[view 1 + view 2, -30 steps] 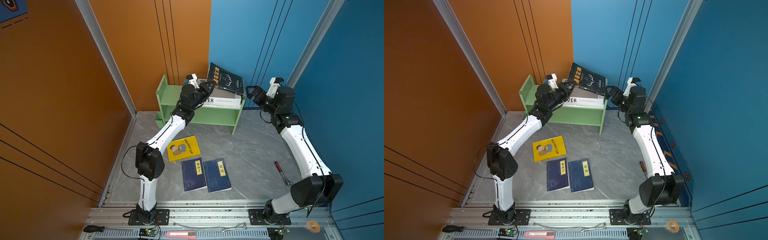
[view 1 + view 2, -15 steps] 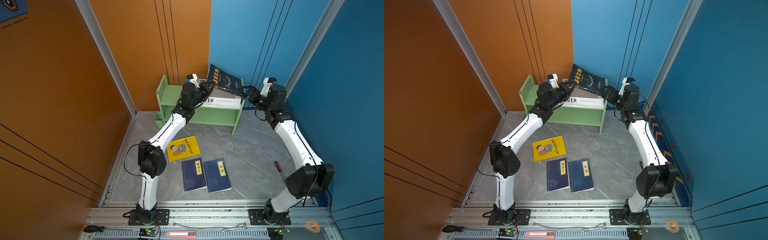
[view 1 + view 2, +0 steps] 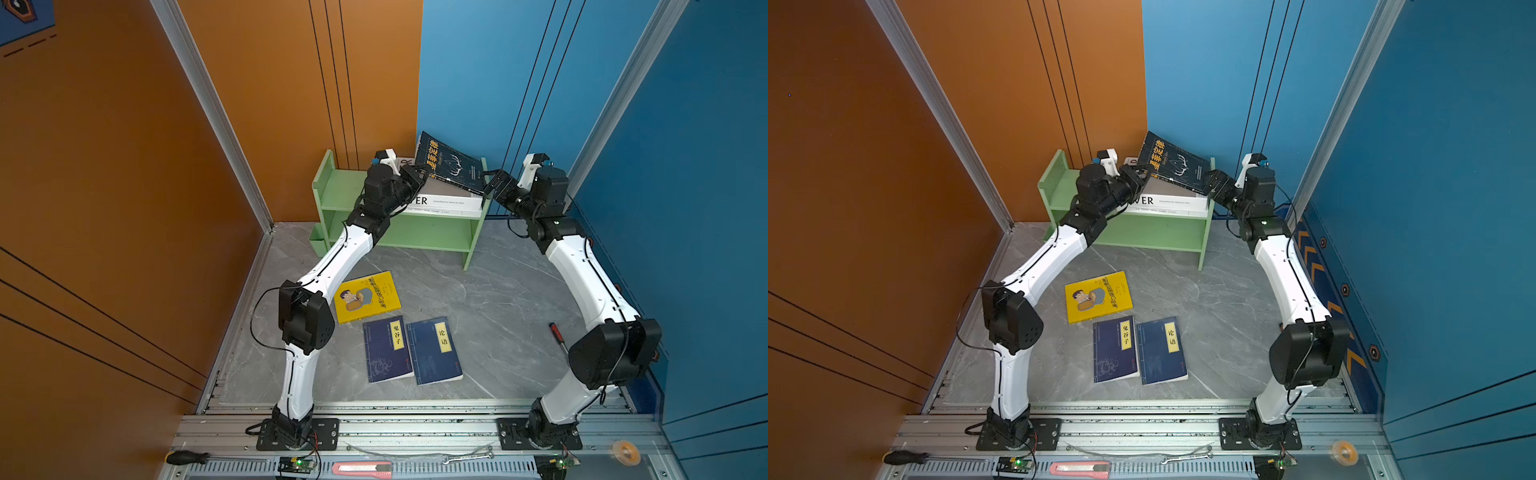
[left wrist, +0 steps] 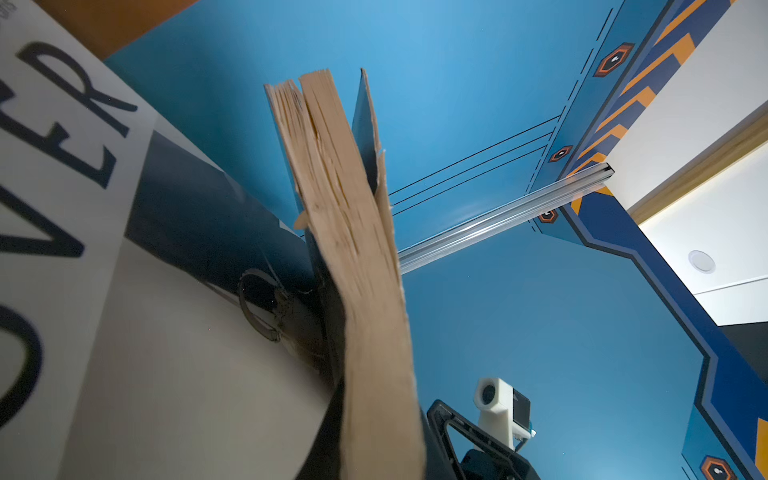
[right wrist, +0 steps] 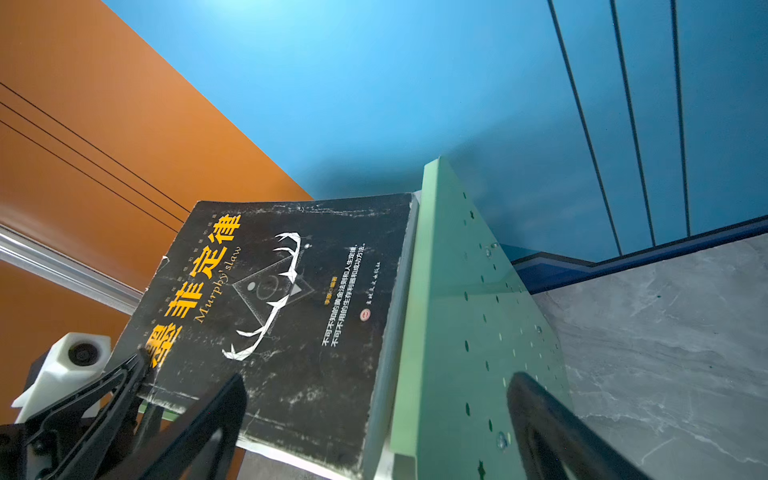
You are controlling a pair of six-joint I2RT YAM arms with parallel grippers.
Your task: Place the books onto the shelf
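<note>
A black book point(image 3: 451, 166) point(image 3: 1173, 164) with yellow characters hangs tilted over the top tier of the pale green shelf point(image 3: 424, 232) point(image 3: 1163, 232). My left gripper point(image 3: 422, 176) point(image 3: 1140, 174) is shut on its left corner. Its lower edge rests on the white "LOVER" book point(image 3: 444, 200), which is stacked on another white book point(image 3: 440, 212). My right gripper point(image 3: 492, 185) point(image 5: 378, 380) stands open at the shelf's right end, its fingers either side of the dotted side panel point(image 5: 457, 311) and the black book's point(image 5: 274, 307) edge. A yellow book point(image 3: 368, 297) and two navy books point(image 3: 387, 350) point(image 3: 434, 351) lie on the floor.
A small green cup point(image 3: 318, 241) hangs on the shelf's left side. A red-handled ratchet wrench lies by the right arm. On the front rail lie a black screwdriver point(image 3: 183, 457), a red cutter point(image 3: 361, 468), a wrench point(image 3: 465, 457) and a tape roll point(image 3: 627, 452). Walls stand close behind the shelf.
My right gripper has shifted a little left at the shelf's right end, reaching the black book's lower corner. The left gripper and the book have barely moved.
</note>
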